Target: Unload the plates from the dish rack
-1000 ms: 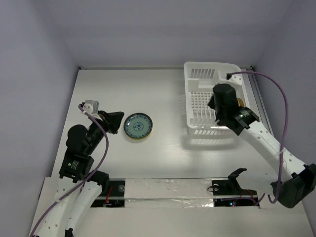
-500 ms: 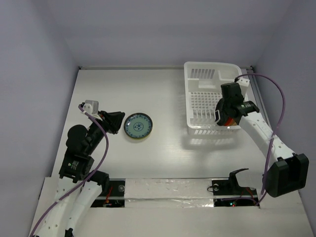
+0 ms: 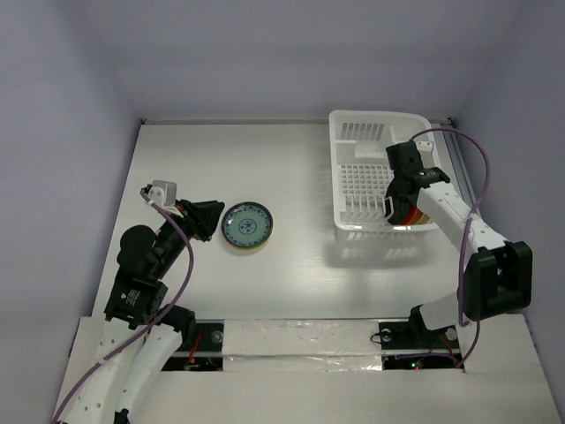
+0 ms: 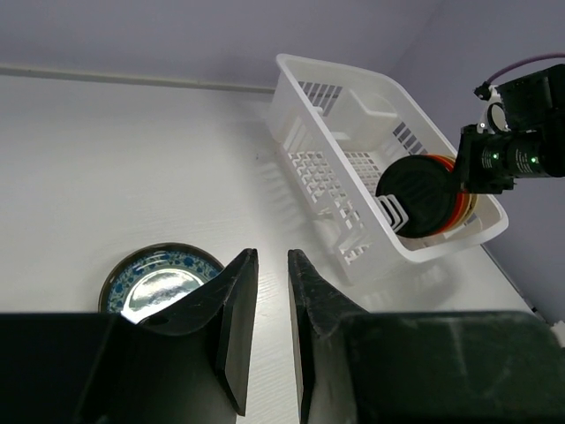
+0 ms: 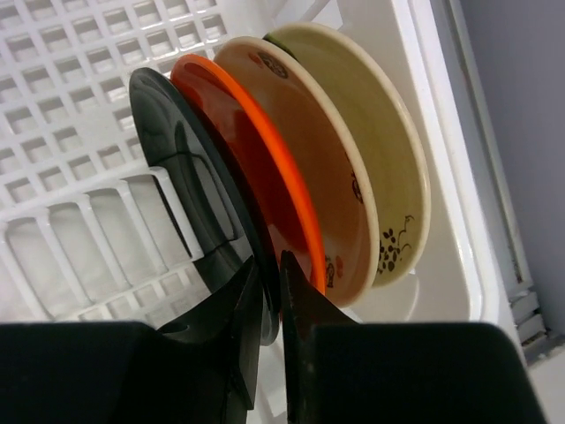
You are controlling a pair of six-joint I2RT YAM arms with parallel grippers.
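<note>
The dish rack (image 3: 366, 131) sits on the white bench (image 3: 291, 159), and everything else is placed from it; in the rack's near right corner, as the overhead view has it, four plates stand on edge in a tight, leaning row among the white pegs; from the rack's open middle toward its right wall they run dark plate (image 5: 181, 177), orange-red plate (image 5: 252, 168), a cream-rimmed plate (image 5: 318, 168) with a reddish-brown face, and a pale yellowish plate (image 5: 384, 141) with small dark sprigs, the last one just beside the wall; each overlaps the next so that mostly the rims show; the right claw (image 5: 269, 305) reaches into this corner from above, its two fingers closed on the rim of the dark plate, one finger on the plate's free face and the other wedged between it and the orange-red plate; well to the left of the rack and apart from it, the teal-blue patterned plate (image 3: 247, 226) lies flat on the bench; the left claw (image 4: 272, 327) hovers just beyond that plate, on the side away from the rack, its fingers a narrow slit apart with only bare bench showing between them, gripping nothing.
</note>
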